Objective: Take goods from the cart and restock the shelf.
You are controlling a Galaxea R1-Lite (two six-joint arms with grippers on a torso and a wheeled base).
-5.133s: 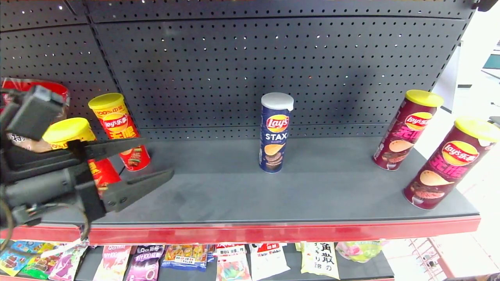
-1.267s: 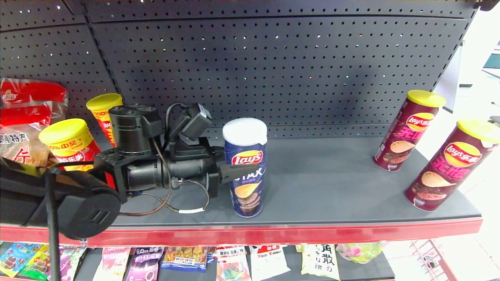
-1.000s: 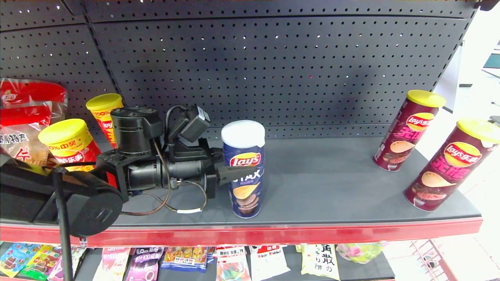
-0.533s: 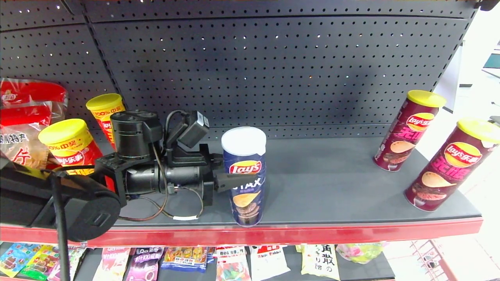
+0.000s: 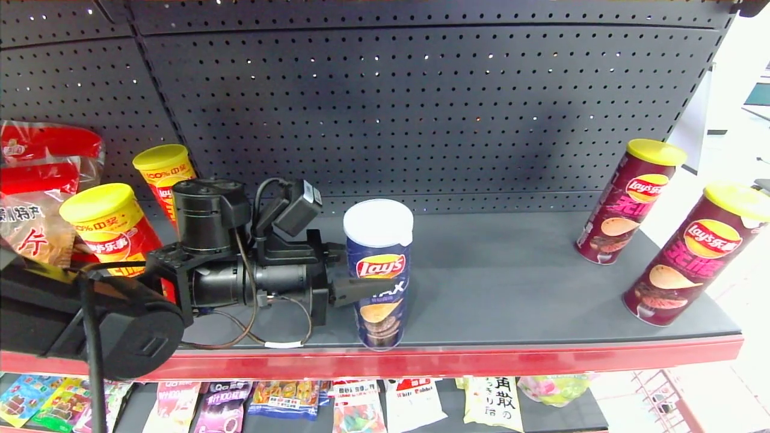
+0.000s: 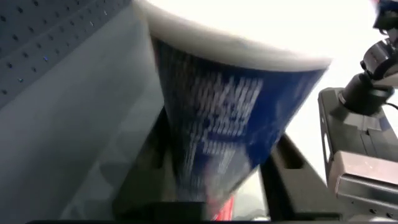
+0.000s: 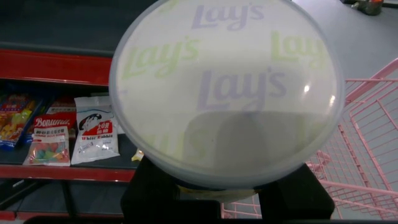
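A blue chips can point(image 5: 379, 252) with a white lid stands upright near the front edge of the grey shelf point(image 5: 517, 288). My left gripper point(image 5: 374, 287) comes in from the left and is opening around the can's middle. In the left wrist view the blue can point(image 6: 224, 118) sits between the two black fingers point(image 6: 292, 162). In the right wrist view my right gripper point(image 7: 227, 199) is shut on another chips can, whose translucent lid point(image 7: 227, 87) faces the camera, above the pink cart point(image 7: 367, 143).
Two red cans with yellow lids point(image 5: 111, 222) and a red bag point(image 5: 36, 174) stand at the shelf's left. Two maroon cans point(image 5: 628, 198) point(image 5: 698, 252) stand at the right. The pegboard back wall point(image 5: 421, 108) rises behind. Snack bags point(image 5: 361, 403) fill the lower shelf.
Five seconds ago the blue can stood mid-shelf and the left gripper was open at the left. The gripper has since closed on the can and drawn it toward the front edge.
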